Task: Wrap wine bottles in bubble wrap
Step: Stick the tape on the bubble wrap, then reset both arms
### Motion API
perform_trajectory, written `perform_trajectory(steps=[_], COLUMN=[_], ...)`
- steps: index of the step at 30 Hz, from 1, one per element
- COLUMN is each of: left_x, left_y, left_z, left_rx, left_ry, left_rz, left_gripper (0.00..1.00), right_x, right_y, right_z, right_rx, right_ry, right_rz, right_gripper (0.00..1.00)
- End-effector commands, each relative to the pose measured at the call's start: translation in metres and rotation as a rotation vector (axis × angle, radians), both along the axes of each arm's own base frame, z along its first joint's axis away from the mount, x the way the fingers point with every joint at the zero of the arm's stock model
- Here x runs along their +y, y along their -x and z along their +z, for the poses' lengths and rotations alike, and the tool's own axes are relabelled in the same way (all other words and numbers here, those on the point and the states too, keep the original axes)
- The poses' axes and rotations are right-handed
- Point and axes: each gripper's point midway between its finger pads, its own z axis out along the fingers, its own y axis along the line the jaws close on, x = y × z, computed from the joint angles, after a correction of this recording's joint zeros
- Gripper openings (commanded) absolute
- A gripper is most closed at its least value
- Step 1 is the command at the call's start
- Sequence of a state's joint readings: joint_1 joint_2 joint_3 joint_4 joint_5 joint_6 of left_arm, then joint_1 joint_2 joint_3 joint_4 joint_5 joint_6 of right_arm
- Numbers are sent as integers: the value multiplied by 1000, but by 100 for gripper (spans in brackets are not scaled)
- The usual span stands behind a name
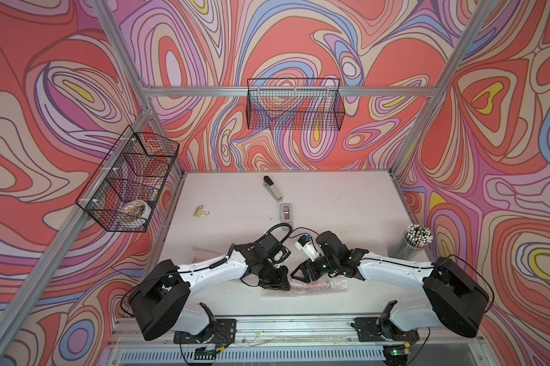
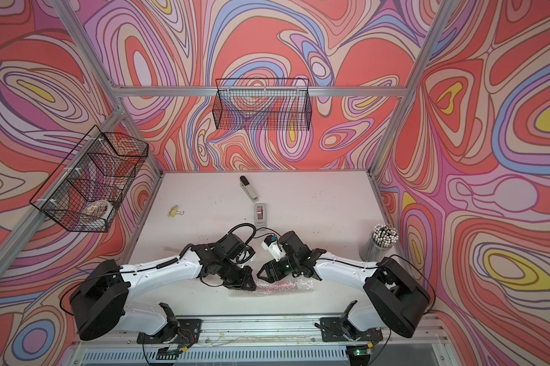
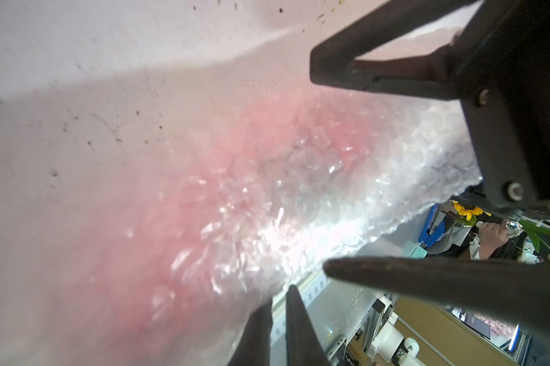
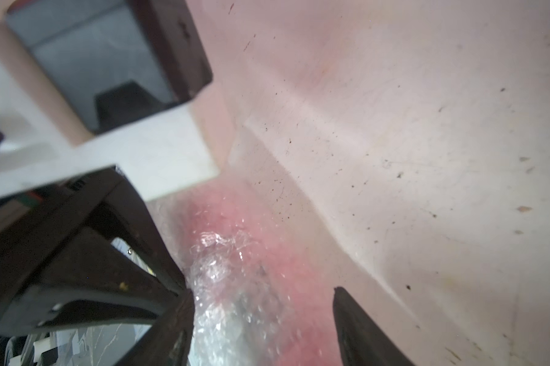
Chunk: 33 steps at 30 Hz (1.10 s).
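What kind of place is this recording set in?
Most likely a robot lab test cell: an aluminium frame hung with swirl-printed walls, two table-mounted arms, and desk supplies such as a stapler and a tape dispenser on the white table.

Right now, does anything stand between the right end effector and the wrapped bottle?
Nothing visible does. The right end effector is open, its fingers astride the bottle, with only the bubble wrap around the glass. The left end effector sits at the roll's end, out of the path.
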State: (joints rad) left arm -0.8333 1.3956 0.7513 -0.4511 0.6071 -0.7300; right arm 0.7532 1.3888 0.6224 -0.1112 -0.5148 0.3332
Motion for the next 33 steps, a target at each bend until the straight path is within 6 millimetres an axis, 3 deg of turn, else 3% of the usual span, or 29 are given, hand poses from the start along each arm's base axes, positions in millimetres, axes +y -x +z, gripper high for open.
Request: perform_trajectory(steps=[1,7,13,16,20,23,25,28,33], left_x=[12,23,55,92,162,214,243,273,299], left_y=[6,9,-29,-69,-133,-171,-187,-204,-222], left_z=[8,35,78,99,117,129,126,103,69], left_rx=[0,-48,-265,-432,-715,-861,-909,-909,-1006], left_ry=[-39,-56,-167,-283,-559,-755,-830,-872,-846], left_rz=[6,-37,-66,20,192,341,454,588,737], left_gripper=[21,29,49,65,99,100,100,100,100], right_x=[-10,-30,-60,-78,-120,-157,-185,-222,-261], right_y=[-12,-37,-81,-106,-145,-170,-183,-193,-204], right_z=[13,33,64,83,98,101,94,70,52], right_rx=[-54,-171,-334,-421,-530,-571,-611,-646,-781], right_ry=[23,88,136,153,217,231,282,380,388], right_rz=[-27,-72,-188,-271,-432,-580,-695,-831,-991], right_gripper=[73,79,85,92,98,98,98,98,98])
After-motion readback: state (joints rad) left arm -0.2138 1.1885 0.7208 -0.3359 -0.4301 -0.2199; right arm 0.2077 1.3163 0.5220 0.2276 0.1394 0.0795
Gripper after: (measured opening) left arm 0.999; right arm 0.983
